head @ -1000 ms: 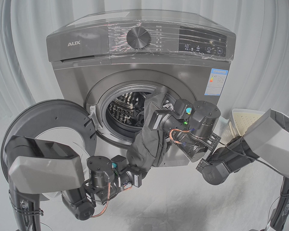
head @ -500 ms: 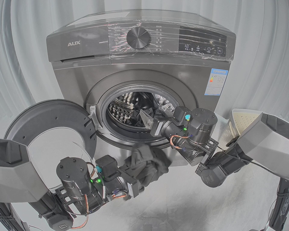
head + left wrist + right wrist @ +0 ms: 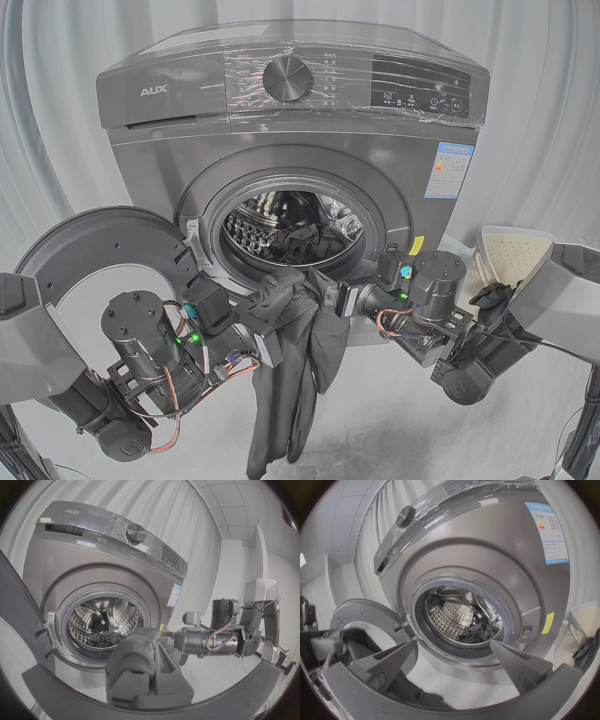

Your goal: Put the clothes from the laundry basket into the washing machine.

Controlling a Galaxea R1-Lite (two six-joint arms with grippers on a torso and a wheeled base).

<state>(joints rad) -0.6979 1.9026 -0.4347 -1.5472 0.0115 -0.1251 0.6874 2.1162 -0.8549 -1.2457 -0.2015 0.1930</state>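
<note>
The grey washing machine (image 3: pixel 287 125) stands with its round door (image 3: pixel 106 250) swung open to the left. Dark clothes (image 3: pixel 306 240) lie in the steel drum. My left gripper (image 3: pixel 278 299) is just below the opening's lip, shut on a dark grey garment (image 3: pixel 281 375) that hangs long toward the floor. In the left wrist view the cloth (image 3: pixel 137 648) is bunched over the fingers (image 3: pixel 168 670). My right gripper (image 3: pixel 453 648) is open and empty, right beside the garment in front of the opening. The white laundry basket (image 3: pixel 512 250) sits at the right.
A dark cloth (image 3: pixel 494 294) hangs over the basket's near edge. The open door (image 3: pixel 362 614) takes up the space left of the opening. White curtains hang behind the machine. The pale floor (image 3: pixel 387 425) in front is bare.
The right gripper let go of the garment at the drum mouth and drew back and down. The left gripper rose toward the opening with the garment, which now hangs long.
</note>
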